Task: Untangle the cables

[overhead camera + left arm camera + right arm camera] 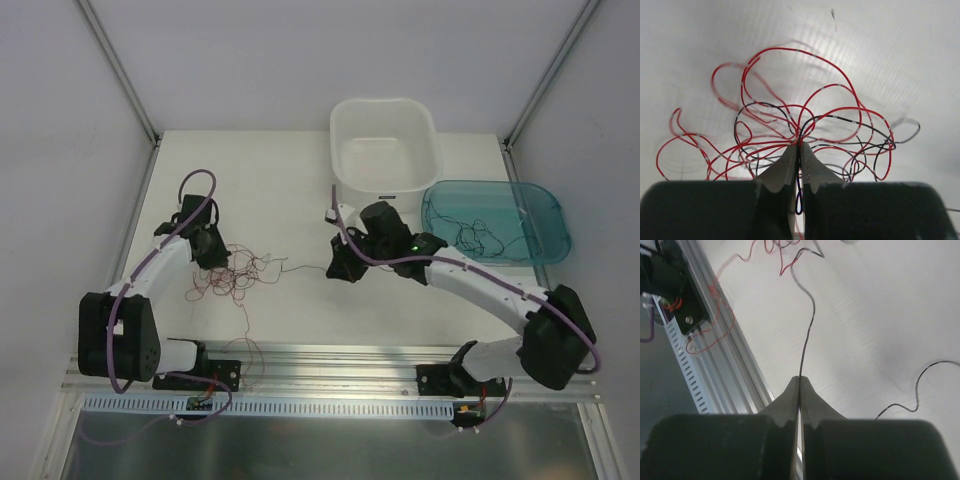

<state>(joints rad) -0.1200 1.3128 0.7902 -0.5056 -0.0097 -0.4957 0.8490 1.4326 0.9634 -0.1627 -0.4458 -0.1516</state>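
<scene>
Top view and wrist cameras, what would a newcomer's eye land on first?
The tangle of red and black wires, left of centre on the table, with the left gripper shut on its strands. Then the right gripper pinching a single black strand that runs toward that tangle. Behind sit a white tub and a teal tray with loose wires inside.

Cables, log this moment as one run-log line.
left jaws: shut on cable tangle | right jaws: shut on black strand | task: not yet untangled

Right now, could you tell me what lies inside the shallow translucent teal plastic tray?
Thin dark cable strands lie loose inside the teal tray. The right arm overlaps its near-left corner, so anything there is hidden.
</scene>
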